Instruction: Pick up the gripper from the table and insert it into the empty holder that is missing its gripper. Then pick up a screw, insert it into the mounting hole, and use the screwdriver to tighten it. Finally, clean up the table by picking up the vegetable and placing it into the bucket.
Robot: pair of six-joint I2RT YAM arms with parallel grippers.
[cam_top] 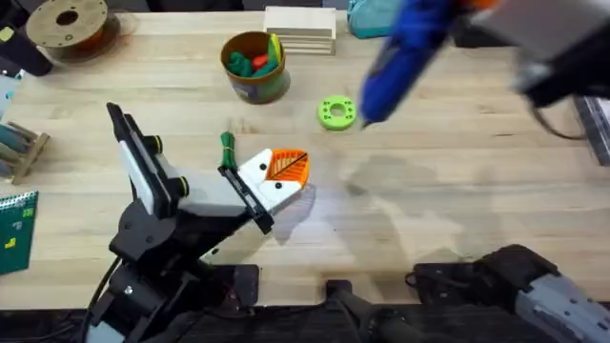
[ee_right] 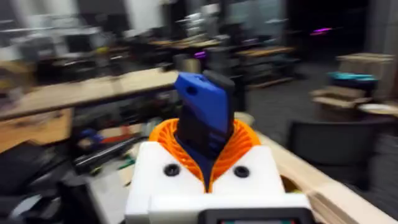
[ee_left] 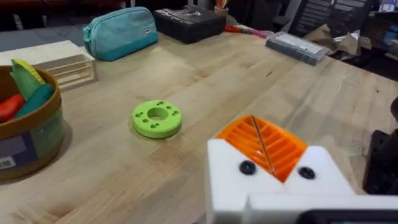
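Note:
My right gripper (cam_top: 474, 13) hangs high over the far right of the table, shut on the blue screwdriver (cam_top: 400, 59), whose bit end points down toward the table. The right wrist view has the screwdriver (ee_right: 204, 115) clamped between the orange pads (ee_right: 239, 140). My left gripper (cam_top: 286, 170) rests low over the table's middle, its orange pads (ee_left: 283, 149) pressed together with nothing between them; both white holder bases (ee_left: 230, 180) carry orange tips. The dark-green vegetable (cam_top: 226, 149) lies just behind the left arm. The bucket (cam_top: 254, 67) stands at the back. No loose gripper or screw is in view.
A bright-green ring disc (cam_top: 335, 112) lies right of the bucket. At the back stand a filament spool (cam_top: 67, 24), a stack of wooden blocks (cam_top: 300, 29) and a teal pouch (ee_left: 118, 31). A wooden rack (cam_top: 19, 148) and a green card (cam_top: 14, 229) sit at the left edge.

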